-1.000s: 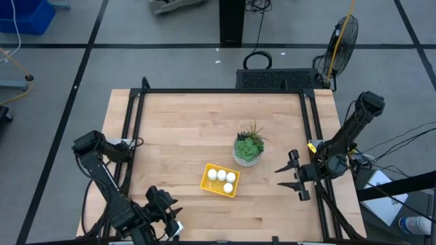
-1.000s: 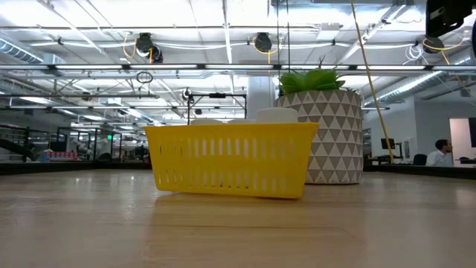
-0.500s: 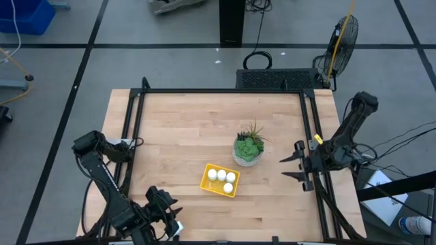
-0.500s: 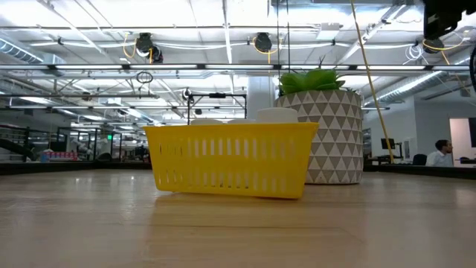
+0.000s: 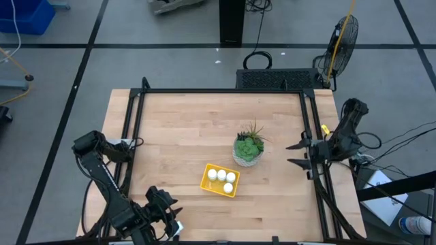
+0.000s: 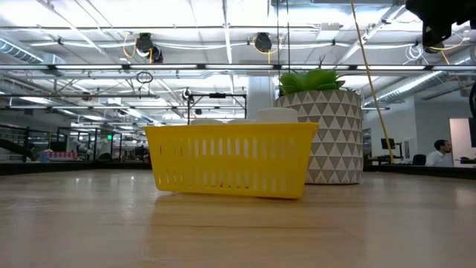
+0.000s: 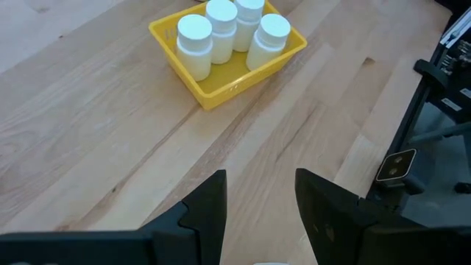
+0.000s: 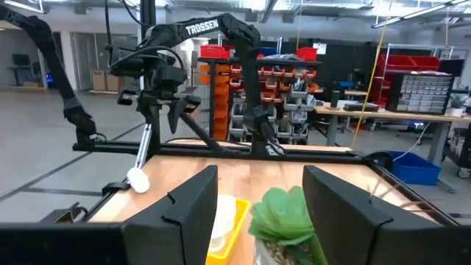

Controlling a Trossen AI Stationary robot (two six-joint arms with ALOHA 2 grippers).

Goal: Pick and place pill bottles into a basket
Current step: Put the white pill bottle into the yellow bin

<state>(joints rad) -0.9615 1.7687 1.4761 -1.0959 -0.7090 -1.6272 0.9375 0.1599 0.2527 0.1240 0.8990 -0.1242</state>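
Bottles (image 5: 221, 178) standing upright in basket (image 5: 206, 181), none seen loose on table. Right gripper (image 5: 298, 154) hanging open, empty, farther from basket; left gripper (image 5: 167, 211) open, empty.

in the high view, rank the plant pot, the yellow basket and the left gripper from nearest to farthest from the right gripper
Measured from the right gripper, at the table's right edge, open:
1. Plant pot, just toward the table's middle from it.
2. Yellow basket, beyond the pot and nearer the front edge, with white pill bottles inside.
3. Left gripper, at the table's front-left corner.
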